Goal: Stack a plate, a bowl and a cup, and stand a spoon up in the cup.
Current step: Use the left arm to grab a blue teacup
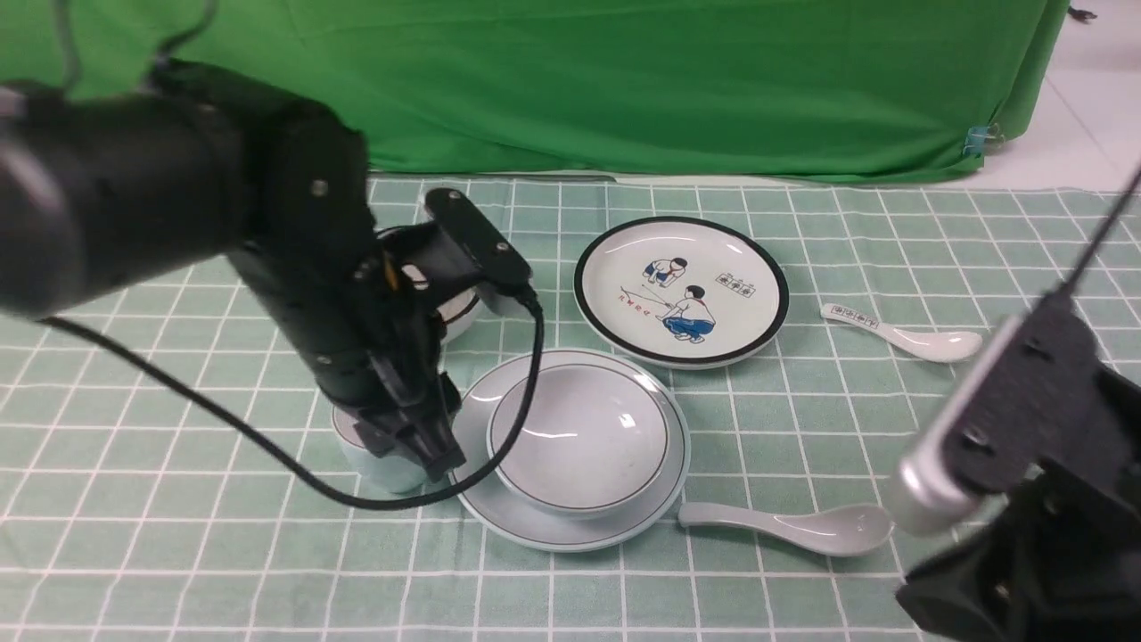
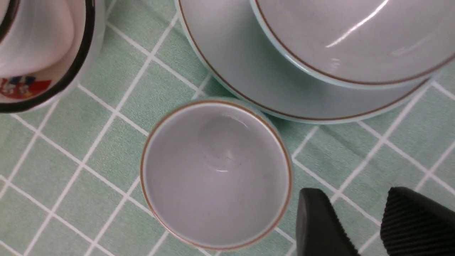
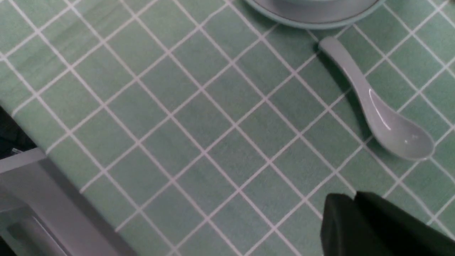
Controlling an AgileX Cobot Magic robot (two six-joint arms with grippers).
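Observation:
The pale blue-grey bowl [image 1: 579,437] sits in the plain plate [image 1: 499,515] at the table's middle. The small pale cup [image 1: 385,473] stands upright just left of the plate, partly hidden by my left gripper [image 1: 435,453]. In the left wrist view the cup [image 2: 217,174] is empty. The left gripper [image 2: 355,206] is open beside the cup, over bare cloth, not around it. The plate [image 2: 241,71] and bowl [image 2: 355,35] show there too. The plain white spoon [image 1: 784,526] lies flat right of the plate. It also shows in the right wrist view [image 3: 380,110]. My right gripper [image 3: 355,202] is shut and empty, apart from the spoon.
A black-rimmed cartoon plate [image 1: 624,259] lies behind the stack. A spoon with printed marks [image 1: 900,332] lies to its right. A black-rimmed white bowl [image 2: 81,53] holding a cup stands behind my left arm. The table's near edge [image 3: 42,199] is close to my right gripper.

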